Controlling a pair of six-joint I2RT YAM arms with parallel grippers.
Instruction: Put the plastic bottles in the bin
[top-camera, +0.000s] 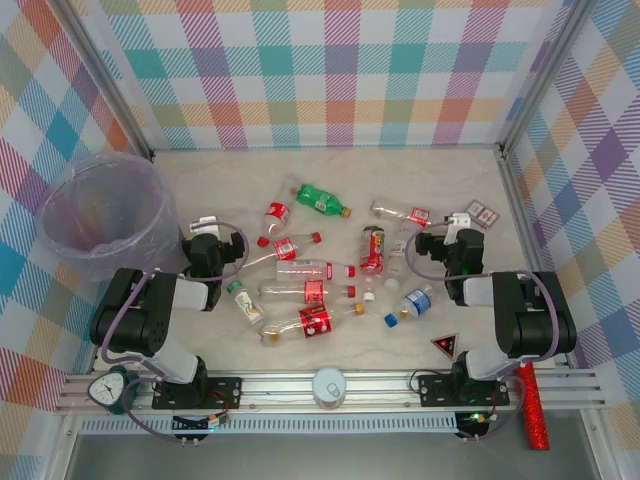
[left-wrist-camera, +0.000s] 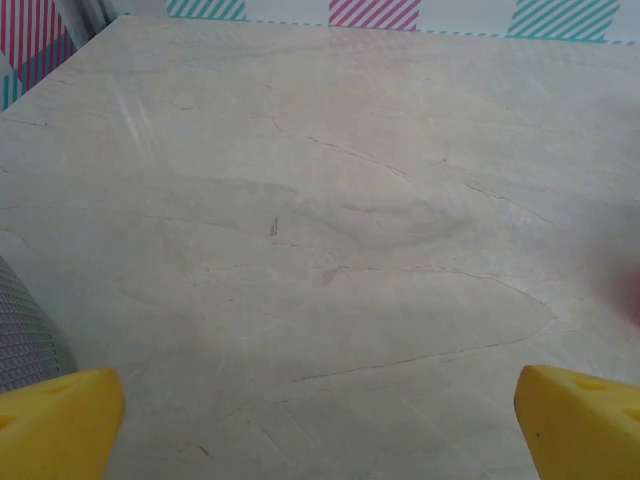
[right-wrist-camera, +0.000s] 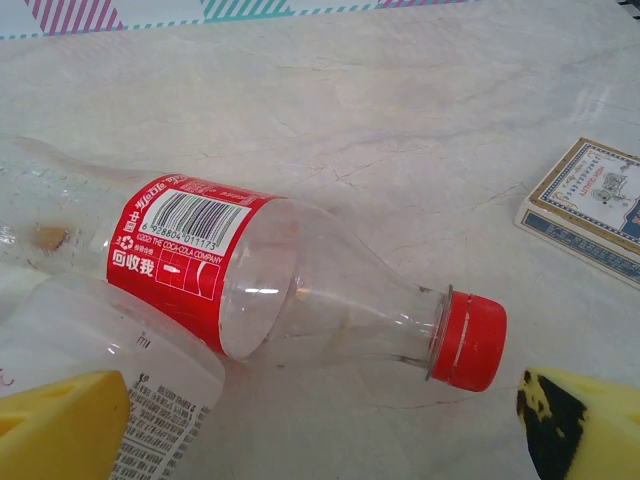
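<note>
Our right claw (right-wrist-camera: 320, 425) is spread wide and grips nothing. Just ahead of its yellow fingertips (right-wrist-camera: 60, 425) a clear red-capped bottle (right-wrist-camera: 300, 290) lies on its side, cap toward the right finger, with a card box (right-wrist-camera: 585, 205) farther right. Our left claw (left-wrist-camera: 320, 430) is likewise spread, over bare table (left-wrist-camera: 330, 200). From above, the other plastic bottles (top-camera: 310, 270) lie scattered between both claws, and the bin (top-camera: 110, 262) stands left of the left claw.

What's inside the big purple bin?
A crinkly clear bag lines the bin. I see no bottle in it; the bottles lie out on the table. The bag's folds and the near wall hide part of the bottom.
</note>
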